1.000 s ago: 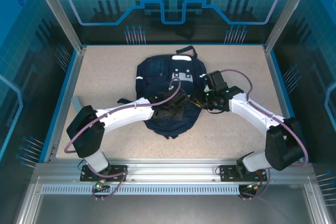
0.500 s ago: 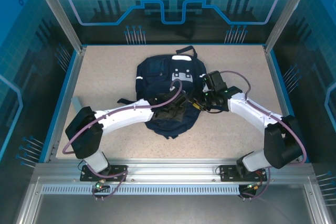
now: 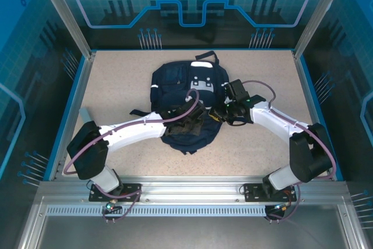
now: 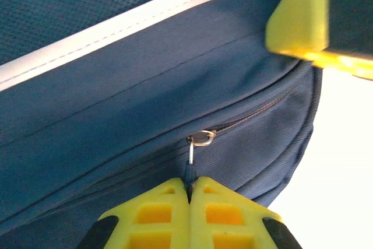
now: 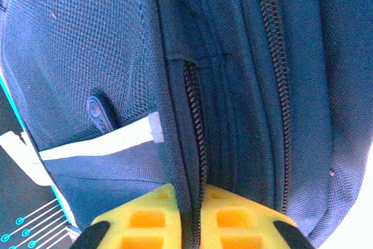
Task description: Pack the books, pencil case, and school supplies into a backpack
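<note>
Backpack [image 5: 87, 39] matt woven cloth; zipper pull [image 4: 201, 139] shiny, probably metal.

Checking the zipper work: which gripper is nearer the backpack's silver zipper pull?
Left. The left gripper is shut on the zipper pull; the right gripper pinches backpack fabric, apart from the pull.

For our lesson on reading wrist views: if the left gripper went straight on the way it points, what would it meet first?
The left gripper is shut on the zipper pull; straight ahead comes the metal slider, then the backpack fabric, seemingly very close.
</note>
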`<action>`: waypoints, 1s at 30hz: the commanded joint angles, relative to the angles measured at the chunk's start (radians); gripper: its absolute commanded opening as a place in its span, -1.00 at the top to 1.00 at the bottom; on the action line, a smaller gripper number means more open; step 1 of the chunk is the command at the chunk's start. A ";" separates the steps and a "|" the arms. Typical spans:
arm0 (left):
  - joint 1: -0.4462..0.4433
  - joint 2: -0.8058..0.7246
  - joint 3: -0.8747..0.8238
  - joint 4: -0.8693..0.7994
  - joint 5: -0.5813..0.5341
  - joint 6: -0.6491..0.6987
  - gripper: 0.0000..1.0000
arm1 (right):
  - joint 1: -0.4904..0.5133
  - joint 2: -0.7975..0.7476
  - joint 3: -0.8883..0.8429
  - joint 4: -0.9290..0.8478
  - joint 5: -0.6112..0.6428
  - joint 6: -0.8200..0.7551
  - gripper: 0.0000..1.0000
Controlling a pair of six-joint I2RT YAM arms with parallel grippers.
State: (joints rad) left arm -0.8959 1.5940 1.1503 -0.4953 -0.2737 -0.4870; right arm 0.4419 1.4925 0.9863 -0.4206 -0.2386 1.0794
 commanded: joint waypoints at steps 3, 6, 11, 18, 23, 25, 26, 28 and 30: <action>0.074 -0.139 -0.122 -0.098 -0.120 0.023 1.00 | -0.072 -0.034 0.028 -0.113 0.114 -0.077 0.85; 0.155 -0.207 -0.192 -0.064 -0.054 0.046 1.00 | -0.110 -0.034 0.037 -0.115 0.100 -0.110 0.86; 0.252 -0.222 -0.234 -0.007 0.049 0.077 1.00 | -0.143 -0.022 0.065 -0.124 0.078 -0.145 0.83; 0.225 -0.207 -0.194 0.085 0.200 0.101 1.00 | -0.140 -0.070 0.029 -0.083 0.013 -0.120 0.24; 0.097 -0.181 -0.121 0.148 0.260 0.120 1.00 | -0.102 -0.139 -0.017 -0.082 0.000 -0.042 -0.27; 0.049 -0.160 -0.089 0.155 0.251 0.109 1.00 | -0.087 -0.176 -0.045 -0.082 0.003 -0.008 -0.34; 0.028 -0.148 -0.076 0.167 0.254 0.098 1.00 | -0.079 -0.197 -0.063 -0.083 0.008 0.013 -0.36; -0.006 -0.126 -0.058 0.195 0.261 0.077 1.00 | -0.067 -0.233 -0.092 -0.083 0.018 0.048 -0.39; -0.035 -0.099 -0.037 0.212 0.267 0.065 1.00 | -0.060 -0.264 -0.101 -0.091 0.034 0.071 -0.40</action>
State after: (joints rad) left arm -0.8978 1.4723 1.0588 -0.3607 -0.0620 -0.4122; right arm 0.3672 1.2690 0.9024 -0.4866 -0.2279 1.0847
